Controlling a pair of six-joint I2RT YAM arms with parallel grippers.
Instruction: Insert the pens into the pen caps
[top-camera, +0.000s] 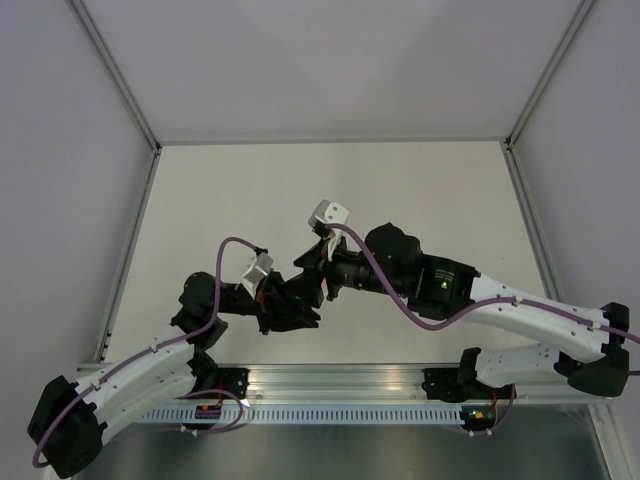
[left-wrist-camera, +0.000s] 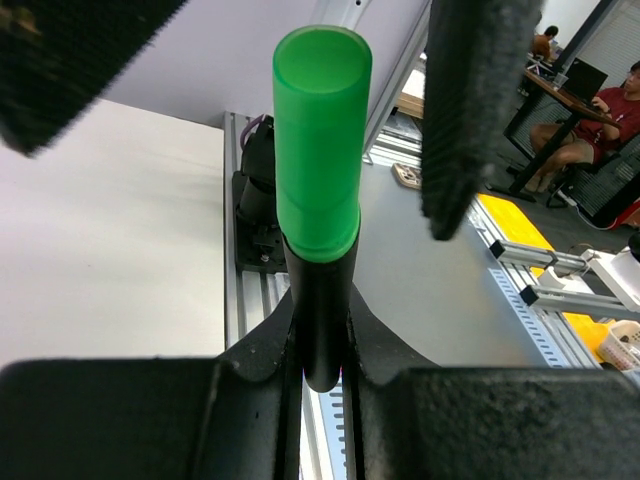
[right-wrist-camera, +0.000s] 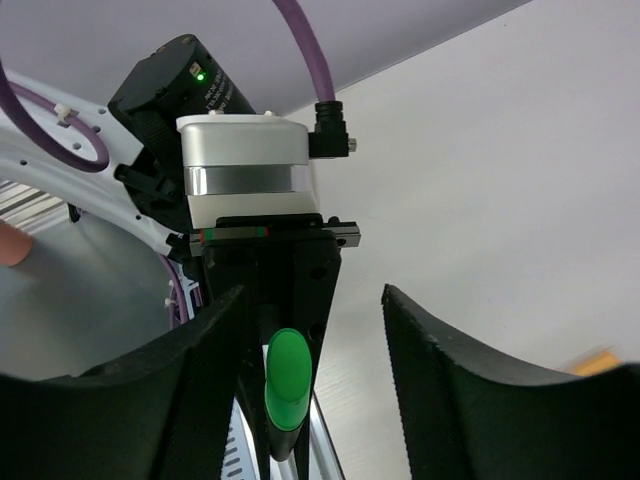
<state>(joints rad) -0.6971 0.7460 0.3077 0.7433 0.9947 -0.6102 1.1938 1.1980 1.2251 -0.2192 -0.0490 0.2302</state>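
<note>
**Pen** (left-wrist-camera: 320, 150), 1 item. Smooth round black barrel with a glossy green plastic end. Held in the air over the near middle of the table, green end pointing away from the left gripper.

**Print:** small white lettering on the black housing (right-wrist-camera: 160, 90) behind the pen, too small to read. 1 green light (right-wrist-camera: 200, 76) glows on it.

**Left gripper** (left-wrist-camera: 320, 332): black fingers pinching the pen's barrel.

**Right gripper** (right-wrist-camera: 312, 300): 2 coarse-textured black fingers (right-wrist-camera: 460, 400) spread wide, 1 on each side of the pen's green end, neither touching it.

**Table** (top-camera: 400, 190): flat matt white surface below the pen.

**Rail** (top-camera: 340, 380): ribbed aluminium, on the pen's near side.

**Wall panels** (top-camera: 330, 60): pale, beyond the pen.
</note>
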